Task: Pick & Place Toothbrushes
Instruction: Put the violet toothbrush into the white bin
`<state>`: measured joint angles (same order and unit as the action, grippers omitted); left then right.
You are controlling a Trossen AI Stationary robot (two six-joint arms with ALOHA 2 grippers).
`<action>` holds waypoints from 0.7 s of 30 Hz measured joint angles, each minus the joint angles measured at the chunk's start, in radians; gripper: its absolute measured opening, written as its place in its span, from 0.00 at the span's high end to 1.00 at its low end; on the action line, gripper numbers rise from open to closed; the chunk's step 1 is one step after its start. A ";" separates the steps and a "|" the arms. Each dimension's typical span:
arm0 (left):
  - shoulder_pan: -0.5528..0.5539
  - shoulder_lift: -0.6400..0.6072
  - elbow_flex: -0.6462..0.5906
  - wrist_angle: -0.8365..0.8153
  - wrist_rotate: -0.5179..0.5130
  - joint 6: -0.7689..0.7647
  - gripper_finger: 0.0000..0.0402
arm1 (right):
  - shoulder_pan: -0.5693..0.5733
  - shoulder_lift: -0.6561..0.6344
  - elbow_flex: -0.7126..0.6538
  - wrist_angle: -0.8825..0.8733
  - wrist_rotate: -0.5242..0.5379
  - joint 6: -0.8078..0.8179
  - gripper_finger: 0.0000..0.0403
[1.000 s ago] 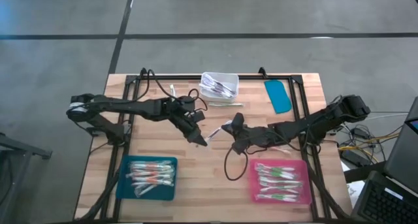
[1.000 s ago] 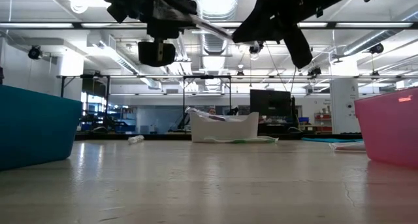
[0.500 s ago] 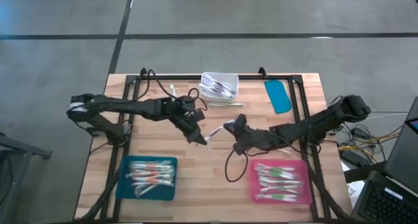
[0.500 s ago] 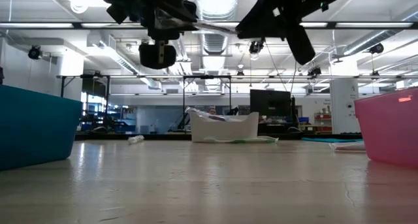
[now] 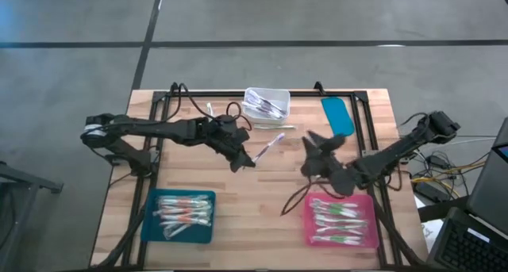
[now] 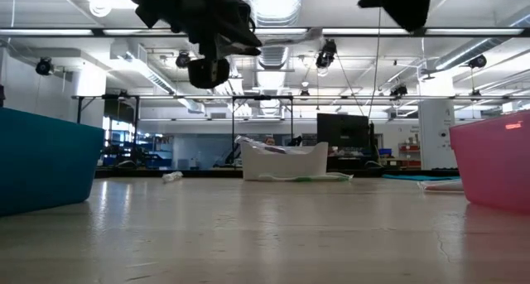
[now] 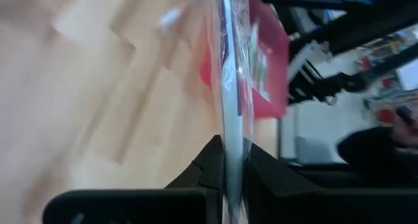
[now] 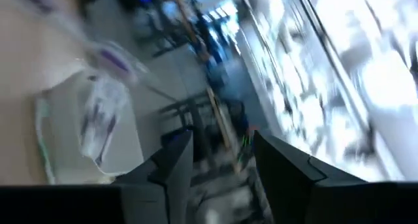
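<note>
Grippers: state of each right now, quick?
Left gripper: shut on a wrapped toothbrush.
Right gripper: open, holding nothing.

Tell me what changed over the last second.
The right gripper let go of the toothbrush and pulled back toward the pink tray. The left gripper now holds it alone, shut on one end. The trays, white bin and loose brushes stayed put.

One wrapped toothbrush [image 5: 268,145] with a purple accent sat pinched at one end, off the table, slanting toward the white bin [image 5: 266,103] — more toothbrushes lay in that bin, the teal tray [image 5: 181,216] and the pink tray [image 5: 340,221].
</note>
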<state>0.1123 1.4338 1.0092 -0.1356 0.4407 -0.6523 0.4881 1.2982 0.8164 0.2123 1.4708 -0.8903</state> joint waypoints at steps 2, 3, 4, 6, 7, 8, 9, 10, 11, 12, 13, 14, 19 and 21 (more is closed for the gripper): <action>0.000 0.000 0.000 0.017 -0.053 0.046 0.93 | 0.019 -0.030 -0.011 0.001 0.079 0.130 0.59; 0.000 0.000 0.000 0.027 -0.084 0.079 0.93 | 0.028 -0.048 -0.022 0.001 0.085 0.201 0.58; 0.000 0.000 0.000 0.036 -0.113 0.114 0.93 | 0.035 -0.066 -0.036 0.000 0.082 0.273 0.58; 0.000 0.000 -0.001 0.063 -0.153 0.173 0.93 | 0.043 -0.104 -0.063 -0.012 0.054 0.393 0.56; 0.000 0.000 -0.001 0.079 -0.172 0.197 0.93 | 0.045 -0.126 -0.077 -0.030 0.040 0.439 0.56; 0.000 0.000 -0.001 0.098 -0.183 0.222 0.93 | 0.045 -0.147 -0.093 -0.049 0.026 0.483 0.55; 0.000 0.000 -0.002 0.119 -0.193 0.246 0.93 | 0.045 -0.169 -0.110 -0.065 0.010 0.530 0.55; 0.000 0.000 -0.002 0.143 -0.199 0.271 0.93 | 0.044 -0.191 -0.126 -0.081 -0.017 0.575 0.55; 0.000 0.000 -0.002 0.170 -0.209 0.298 0.93 | 0.044 -0.215 -0.144 -0.098 -0.048 0.621 0.54; 0.000 0.000 -0.002 0.199 -0.214 0.322 0.93 | 0.042 -0.236 -0.163 -0.108 -0.084 0.666 0.54; 0.000 0.000 -0.004 0.232 -0.223 0.343 0.93 | 0.041 -0.257 -0.180 -0.108 -0.123 0.706 0.54; 0.000 0.000 -0.008 0.267 -0.237 0.362 0.93 | 0.040 -0.278 -0.198 -0.108 -0.160 0.744 0.54; 0.000 0.002 -0.062 0.479 -0.273 0.475 0.93 | 0.014 -0.353 -0.279 -0.105 -0.359 0.917 0.58; 0.000 0.012 -0.087 0.564 -0.297 0.535 0.93 | -0.003 -0.367 -0.302 -0.102 -0.436 0.978 0.59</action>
<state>0.1123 1.4458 0.9218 0.4281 0.1435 -0.1171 0.4850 0.9311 0.5146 0.1106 1.0351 0.0880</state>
